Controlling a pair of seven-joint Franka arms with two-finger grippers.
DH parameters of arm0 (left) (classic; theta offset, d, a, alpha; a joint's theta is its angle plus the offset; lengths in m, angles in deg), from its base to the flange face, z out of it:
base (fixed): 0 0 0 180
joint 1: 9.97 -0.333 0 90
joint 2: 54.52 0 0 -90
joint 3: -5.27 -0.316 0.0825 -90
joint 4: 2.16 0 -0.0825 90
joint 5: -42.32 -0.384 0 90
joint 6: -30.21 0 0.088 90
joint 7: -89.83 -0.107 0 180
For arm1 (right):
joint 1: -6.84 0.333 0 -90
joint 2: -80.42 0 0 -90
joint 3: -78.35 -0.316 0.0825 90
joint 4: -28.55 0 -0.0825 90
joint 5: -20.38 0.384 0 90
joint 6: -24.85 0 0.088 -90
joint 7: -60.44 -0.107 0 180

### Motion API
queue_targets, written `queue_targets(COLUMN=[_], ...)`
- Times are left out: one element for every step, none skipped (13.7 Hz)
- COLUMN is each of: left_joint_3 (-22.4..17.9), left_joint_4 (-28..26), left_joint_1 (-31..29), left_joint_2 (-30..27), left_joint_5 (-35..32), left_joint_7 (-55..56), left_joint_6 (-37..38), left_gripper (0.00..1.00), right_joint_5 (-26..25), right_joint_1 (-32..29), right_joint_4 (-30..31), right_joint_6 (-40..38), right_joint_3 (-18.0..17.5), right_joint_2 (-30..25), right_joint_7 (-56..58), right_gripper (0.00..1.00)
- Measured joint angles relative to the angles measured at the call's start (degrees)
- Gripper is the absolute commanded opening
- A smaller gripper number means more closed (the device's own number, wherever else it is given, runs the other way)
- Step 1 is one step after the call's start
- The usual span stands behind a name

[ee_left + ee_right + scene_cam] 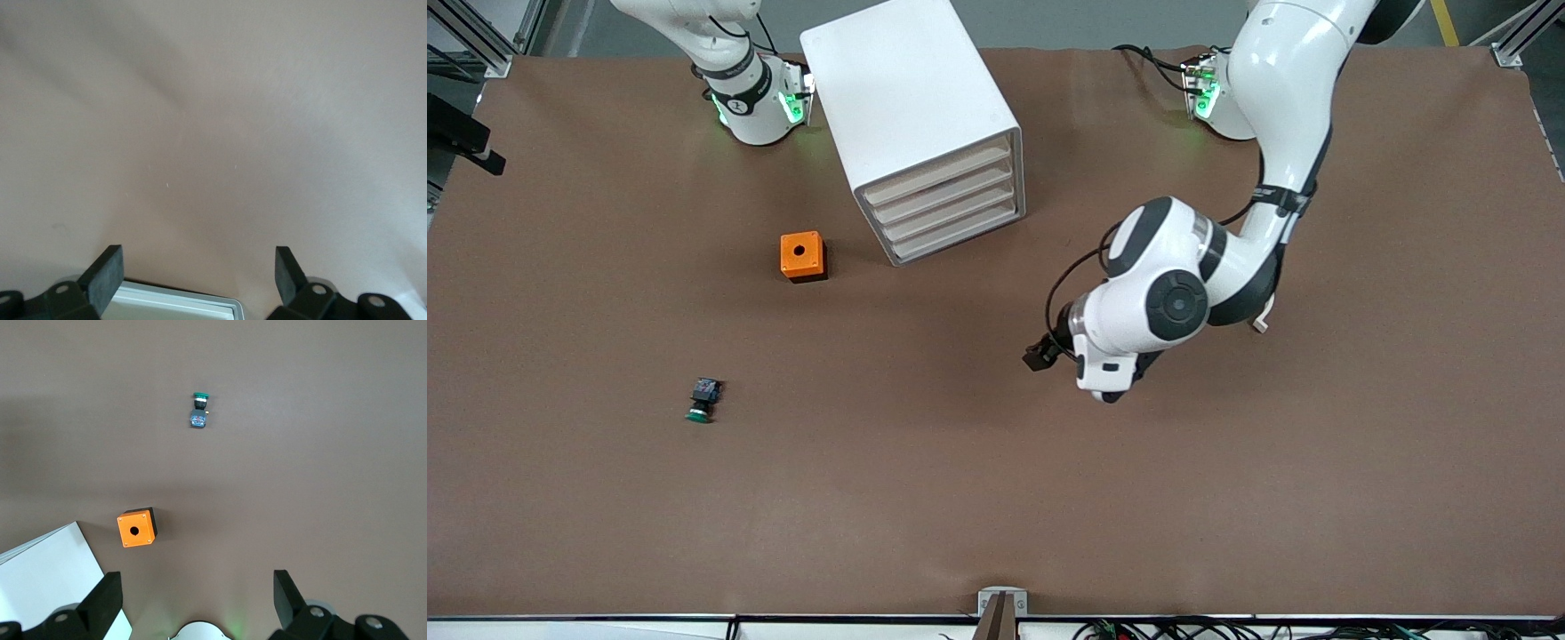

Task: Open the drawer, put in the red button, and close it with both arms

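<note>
The white cabinet [911,98] stands near the robots' bases, with its four cream-fronted drawers [947,203] all shut. The red button does not show in any view. My left arm's wrist [1138,311] hangs low over the bare table, toward the left arm's end from the cabinet, and its hand shows in the front view. In the left wrist view my left gripper [200,263] is open and empty over brown table, with a white rounded corner [173,303] at the picture's edge. My right gripper [197,587] is open and empty, high at the table's right-arm end; it sees the cabinet [40,573].
A small orange box [803,256] with a round hole stands beside the cabinet, nearer the front camera; it also shows in the right wrist view [137,528]. A green-capped button [703,400] lies on the table toward the right arm's end, also in the right wrist view [199,410].
</note>
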Motion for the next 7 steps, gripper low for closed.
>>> queue_targets(left_joint_3=[-0.01, -0.02, -0.03, -0.04, -0.06, -0.08, -0.09], left_joint_4=[0.02, 0.05, 0.1, 0.13, 0.16, 0.16, 0.15], left_joint_1=[-1.62, -3.25, -4.91, -6.5, -8.07, -9.73, -11.32], left_joint_2=[-0.95, -1.99, -3.24, -4.63, -6.14, -7.81, -9.42], left_joint_5=[0.0, -0.01, -0.01, -0.01, -0.02, -0.02, -0.04], left_joint_7=[-2.65, -5.4, -8.7, -12.2, -15.53, -18.6, -21.39], left_joint_6=[1.52, 3.62, 6.43, 9.48, 12.38, 15.23, 17.93], left_gripper=[1.0, 1.0, 1.0, 1.0, 1.0, 1.0, 1.0], right_joint_5=[0.0, 0.0, -0.01, -0.03, -0.04, -0.04, -0.04], right_joint_1=[0.0, 0.0, 0.0, 0.0, 0.0, 0.0, 0.0], right_joint_4=[0.0, 0.0, 0.0, 0.0, 0.0, -0.01, -0.01], right_joint_6=[0.11, 0.25, 0.29, 0.3, 0.31, 0.32, 0.33], right_joint_3=[0.0, -0.01, -0.01, -0.01, -0.01, -0.01, -0.02], right_joint_2=[0.0, 0.0, 0.0, 0.0, 0.0, 0.0, 0.0], right_joint_7=[0.0, 0.0, 0.0, 0.0, 0.0, 0.0, 0.0], right_gripper=[1.0, 1.0, 1.0, 1.0, 1.0, 1.0, 1.0])
